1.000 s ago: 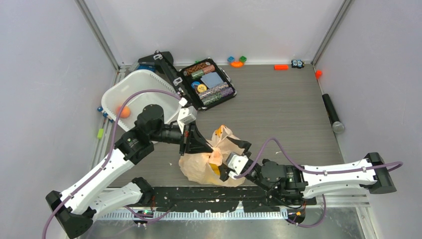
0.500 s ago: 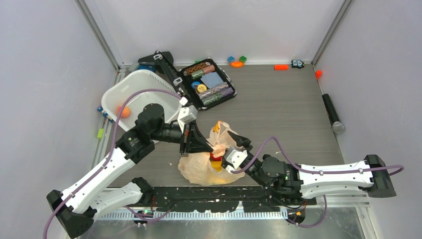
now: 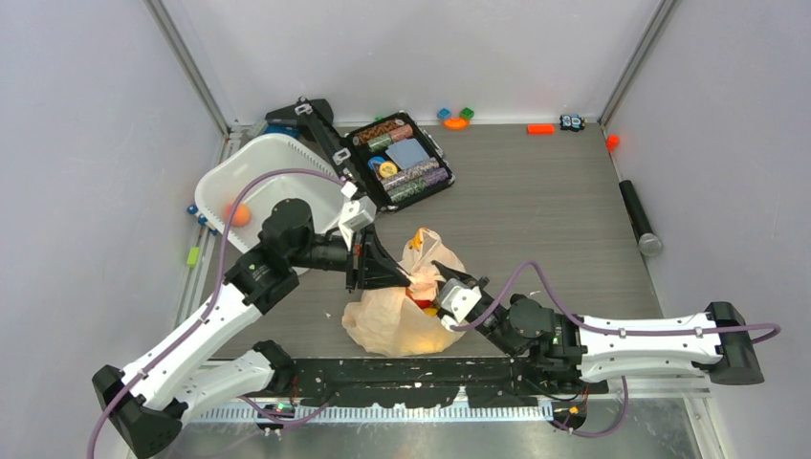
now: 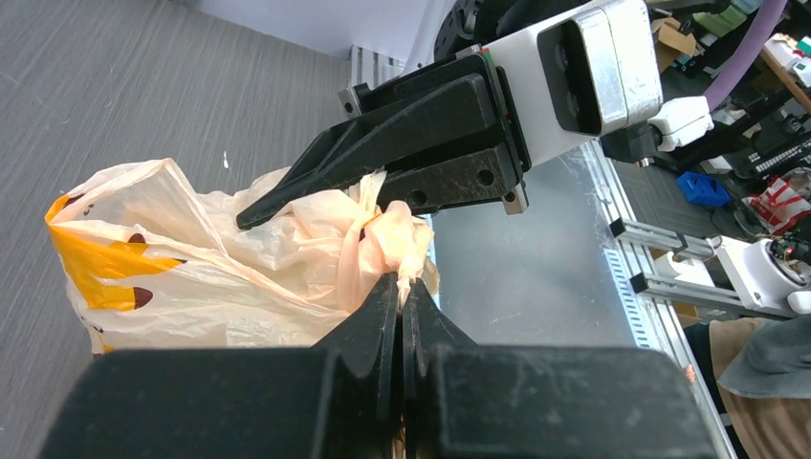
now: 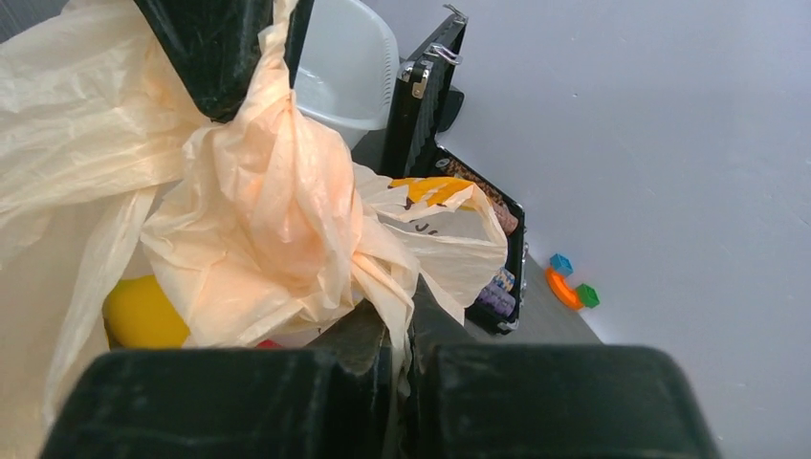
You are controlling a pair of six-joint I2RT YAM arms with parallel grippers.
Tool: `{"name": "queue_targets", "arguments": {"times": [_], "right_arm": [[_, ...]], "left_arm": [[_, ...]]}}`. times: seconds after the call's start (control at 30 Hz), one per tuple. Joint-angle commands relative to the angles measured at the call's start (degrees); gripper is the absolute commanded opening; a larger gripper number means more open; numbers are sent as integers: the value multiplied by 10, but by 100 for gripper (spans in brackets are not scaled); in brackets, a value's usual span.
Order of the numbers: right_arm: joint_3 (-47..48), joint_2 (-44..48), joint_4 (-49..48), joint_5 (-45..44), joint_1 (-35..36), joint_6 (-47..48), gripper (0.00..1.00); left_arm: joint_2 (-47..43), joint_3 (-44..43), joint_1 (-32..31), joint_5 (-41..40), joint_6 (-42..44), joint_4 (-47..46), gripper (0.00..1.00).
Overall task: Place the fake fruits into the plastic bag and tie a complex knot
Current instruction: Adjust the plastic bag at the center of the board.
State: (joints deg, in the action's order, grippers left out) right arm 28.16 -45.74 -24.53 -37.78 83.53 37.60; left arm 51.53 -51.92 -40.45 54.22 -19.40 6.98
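1. Fingers (image 4: 368, 330) of the left gripper (image 4: 400, 287) are pressed together on a bunched neck of the bag (image 4: 191, 273). The right gripper (image 5: 402, 301) is likewise clamped on a strand of film just beside it.
2. That bag sits at the middle of the table's near edge, between the arms. A yellow fruit (image 5: 143, 311) shows inside, with a bit of red by it.
3. Both pinches seem to be set for knotting. I'd draw the two strands apart gently to take up slack, then cross one over the other.
4. Pull along the film, not up, or the loaded bag may tip and spill.
5. This film is thin and would probably slip or tear under a jerk, so keep the tension slow and even.
6. Tips of the two grippers are almost touching, so any crossing move risks them knocking together. Give one arm room first.
7. An orange fruit (image 3: 239, 214) lies in the tub (image 3: 277, 142) at the far left, outside the bag.
8. An open case (image 3: 402, 163) stands beside the tub and close behind the left arm. Blocks (image 3: 456, 118) line the far edge and a black cylinder (image 3: 639, 218) lies at the right edge, all well apart from the work.
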Motion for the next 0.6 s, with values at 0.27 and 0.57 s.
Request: {"name": "queue_targets", "arguments": {"times": [0.27,0.57], "right_arm": [[2,74,34,35,-40,-71,5],[48,65,109,45,-44,-138,5]], "left_arm": [[-36,-24,-5,-64,128,106,0],[-62,-4,-20,-153,168,112,0]]}}
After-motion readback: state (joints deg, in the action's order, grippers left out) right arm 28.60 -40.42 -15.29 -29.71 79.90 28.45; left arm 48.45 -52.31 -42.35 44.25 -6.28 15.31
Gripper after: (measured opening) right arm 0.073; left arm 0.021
